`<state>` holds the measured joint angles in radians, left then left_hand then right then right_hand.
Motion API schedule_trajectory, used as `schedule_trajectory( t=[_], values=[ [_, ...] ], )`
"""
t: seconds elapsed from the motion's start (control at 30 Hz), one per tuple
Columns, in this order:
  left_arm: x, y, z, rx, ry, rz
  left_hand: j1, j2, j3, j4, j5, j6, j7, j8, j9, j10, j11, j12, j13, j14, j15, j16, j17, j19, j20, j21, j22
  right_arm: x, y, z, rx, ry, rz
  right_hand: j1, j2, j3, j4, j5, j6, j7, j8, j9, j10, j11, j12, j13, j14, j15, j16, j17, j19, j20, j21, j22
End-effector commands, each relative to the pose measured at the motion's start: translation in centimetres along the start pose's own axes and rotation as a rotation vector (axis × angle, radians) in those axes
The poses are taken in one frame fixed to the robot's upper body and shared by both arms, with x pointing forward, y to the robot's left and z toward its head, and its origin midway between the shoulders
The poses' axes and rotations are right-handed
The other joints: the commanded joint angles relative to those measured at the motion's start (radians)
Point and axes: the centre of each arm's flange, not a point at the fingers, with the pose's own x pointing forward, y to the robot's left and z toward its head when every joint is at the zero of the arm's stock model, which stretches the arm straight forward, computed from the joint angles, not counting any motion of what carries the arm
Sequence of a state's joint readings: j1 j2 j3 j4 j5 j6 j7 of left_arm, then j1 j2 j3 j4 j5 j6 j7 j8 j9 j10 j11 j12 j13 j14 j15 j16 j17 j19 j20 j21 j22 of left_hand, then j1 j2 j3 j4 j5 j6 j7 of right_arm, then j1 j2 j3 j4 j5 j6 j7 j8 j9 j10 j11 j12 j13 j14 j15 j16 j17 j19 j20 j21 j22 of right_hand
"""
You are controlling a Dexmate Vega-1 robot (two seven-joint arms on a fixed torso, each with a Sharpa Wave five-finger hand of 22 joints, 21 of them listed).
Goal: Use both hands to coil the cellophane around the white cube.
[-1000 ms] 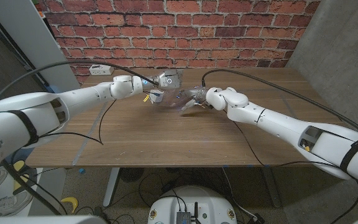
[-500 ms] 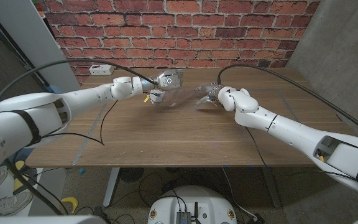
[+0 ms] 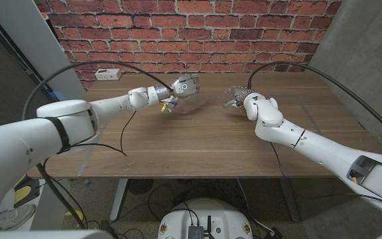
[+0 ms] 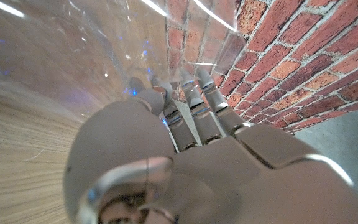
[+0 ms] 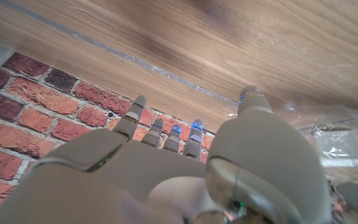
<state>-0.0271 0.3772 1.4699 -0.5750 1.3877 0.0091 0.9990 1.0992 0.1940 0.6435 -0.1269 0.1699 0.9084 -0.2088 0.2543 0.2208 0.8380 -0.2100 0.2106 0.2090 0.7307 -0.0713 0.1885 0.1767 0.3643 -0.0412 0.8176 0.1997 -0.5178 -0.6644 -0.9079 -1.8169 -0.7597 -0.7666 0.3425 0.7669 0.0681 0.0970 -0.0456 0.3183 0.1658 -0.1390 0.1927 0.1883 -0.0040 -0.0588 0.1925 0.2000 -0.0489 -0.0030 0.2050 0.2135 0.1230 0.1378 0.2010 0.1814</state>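
My left hand [image 3: 182, 87] is raised over the far middle of the table and grips one end of the clear cellophane [image 3: 207, 101]. The film stretches as a faint, glinting band towards my right hand [image 3: 239, 98], which is open and empty above the table. In the left wrist view the fingers [image 4: 191, 109] reach into a wide sheet of cellophane [image 4: 92, 56]. In the right wrist view crumpled film [image 5: 334, 140] bunches beside the hand [image 5: 185, 168]. The white cube is not in sight.
A brick wall [image 3: 197, 33] runs behind the wooden table [image 3: 197, 146]. A white power strip [image 3: 106, 74] lies at the far left corner. Black cables [image 3: 115, 126] trail over the table's left side. A grey panel [image 3: 25, 40] stands to the left.
My right hand has drawn away to the right and towards the far edge. My left hand has shifted slightly right and turned.
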Motion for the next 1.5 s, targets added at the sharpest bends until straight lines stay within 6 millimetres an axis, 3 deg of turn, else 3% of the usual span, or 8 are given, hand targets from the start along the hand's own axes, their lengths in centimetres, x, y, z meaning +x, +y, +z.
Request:
schedule_trajectory(
  t=[0.03, 0.53, 0.7, 0.83, 0.93, 1.1, 1.33, 1.5],
  values=[
    [0.8, -1.8, 0.5, -0.129, 0.081, -0.137, 0.002, -0.002, 0.002, 0.006, 0.0, -0.008, 0.0, -0.01, 0.003, -0.01, 0.0, -0.004, 0.003, -0.002, -0.169, 0.0, 0.002, 0.009, -0.086, 0.011, 0.001, -2.5, -1.3, -0.7, 0.104, 0.004, -0.1, -0.001, 0.012, 0.009, 0.001, 0.001, 0.001, 0.011, 0.003, 0.003, 0.0, -0.001, 0.006, 0.001, 0.001, 0.006, 0.007, 0.004, -0.007, 0.001, -0.001, 0.002],
    [1.8, -3.7, 1.0, -0.435, 0.297, -0.346, -0.091, -0.02, 0.017, 0.053, 0.007, -0.053, -0.006, -0.038, 0.003, -0.05, 0.003, -0.009, 0.001, -0.033, -0.162, -0.009, -0.004, 0.002, -0.05, 0.061, -0.016, -2.7, -2.7, 0.0, 0.096, -0.035, -0.151, -0.012, 0.013, 0.007, 0.004, -0.009, 0.002, 0.011, 0.003, 0.002, 0.005, -0.001, 0.008, 0.001, 0.005, 0.006, 0.01, 0.005, -0.003, 0.0, 0.002, 0.002],
    [2.6, -3.0, 0.3, -0.49, 0.356, -0.288, -0.138, -0.08, -0.04, 0.04, 0.006, -0.031, 0.002, -0.041, 0.0, -0.063, 0.005, -0.008, -0.001, -0.055, -0.157, -0.008, -0.004, -0.002, -0.044, 0.061, -0.019, -2.5, -2.8, 0.0, 0.098, -0.034, -0.152, -0.015, 0.013, 0.006, 0.005, -0.012, 0.002, 0.011, 0.003, 0.002, 0.006, -0.002, 0.008, 0.001, 0.006, 0.007, 0.011, 0.005, -0.003, 0.001, 0.002, 0.002],
    [3.2, -2.4, 0.1, -0.513, 0.413, -0.249, -0.265, -0.132, -0.118, 0.065, 0.028, -0.293, -0.004, -0.081, -0.01, -0.173, 0.008, -0.02, -0.001, -0.124, -0.151, -0.012, -0.005, -0.013, -0.008, 0.037, -0.022, -2.4, -2.7, -0.1, 0.108, -0.033, -0.153, -0.017, 0.013, 0.006, 0.005, -0.013, 0.001, 0.01, 0.002, 0.002, 0.005, -0.003, 0.008, 0.001, 0.006, 0.006, 0.011, 0.005, -0.004, 0.001, 0.002, 0.002],
    [3.8, -2.0, -0.1, -0.539, 0.469, -0.227, -0.365, -0.18, -0.192, 0.089, 0.045, -0.56, -0.005, -0.088, -0.025, -0.347, 0.027, -0.027, -0.002, -0.239, -0.139, -0.012, -0.002, -0.093, 0.065, -0.022, -0.022, -2.4, -2.6, -0.2, 0.112, -0.038, -0.15, -0.018, 0.012, 0.006, 0.005, -0.015, 0.0, 0.01, 0.002, 0.002, 0.006, -0.003, 0.008, 0.001, 0.006, 0.005, 0.011, 0.005, -0.004, 0.001, 0.002, 0.002],
    [5.3, -1.2, -0.1, -0.563, 0.548, -0.215, -0.462, -0.251, -0.305, 0.12, 0.095, -0.921, 0.063, -0.084, -0.034, -0.731, 0.097, -0.035, -0.008, -0.473, -0.081, -0.015, 0.0, -0.222, 0.11, -0.128, -0.02, -2.0, -2.5, -0.1, 0.115, -0.048, -0.15, -0.02, 0.012, 0.005, 0.005, -0.017, 0.001, 0.01, 0.002, 0.002, 0.006, -0.002, 0.008, 0.001, 0.007, 0.006, 0.011, 0.005, -0.004, 0.0, 0.002, 0.002],
    [6.2, -0.1, -1.0, -0.592, 0.621, -0.135, -0.467, -0.273, -0.331, 0.115, 0.107, -0.949, 0.086, -0.072, -0.035, -0.784, 0.092, -0.022, -0.009, -0.515, -0.071, -0.013, -0.001, -0.241, 0.105, -0.15, -0.02, -1.9, -2.5, -0.4, 0.126, -0.051, -0.152, -0.022, 0.013, 0.006, 0.004, -0.02, 0.001, 0.009, 0.002, 0.002, 0.006, -0.003, 0.009, 0.001, 0.007, 0.005, 0.011, 0.004, -0.005, 0.001, 0.002, 0.002],
    [5.7, 0.7, -1.5, -0.613, 0.676, -0.023, -0.436, -0.19, -0.298, 0.115, 0.117, -0.896, 0.077, -0.053, -0.035, -0.723, 0.073, 0.007, -0.01, -0.475, -0.084, 0.006, 0.001, -0.215, 0.107, -0.149, -0.018, -2.1, -2.5, -0.6, 0.129, -0.048, -0.156, -0.022, 0.013, 0.006, 0.004, -0.022, 0.001, 0.009, 0.002, 0.002, 0.007, -0.003, 0.009, 0.001, 0.008, 0.005, 0.011, 0.004, -0.005, 0.0, 0.002, 0.002]
  ],
)
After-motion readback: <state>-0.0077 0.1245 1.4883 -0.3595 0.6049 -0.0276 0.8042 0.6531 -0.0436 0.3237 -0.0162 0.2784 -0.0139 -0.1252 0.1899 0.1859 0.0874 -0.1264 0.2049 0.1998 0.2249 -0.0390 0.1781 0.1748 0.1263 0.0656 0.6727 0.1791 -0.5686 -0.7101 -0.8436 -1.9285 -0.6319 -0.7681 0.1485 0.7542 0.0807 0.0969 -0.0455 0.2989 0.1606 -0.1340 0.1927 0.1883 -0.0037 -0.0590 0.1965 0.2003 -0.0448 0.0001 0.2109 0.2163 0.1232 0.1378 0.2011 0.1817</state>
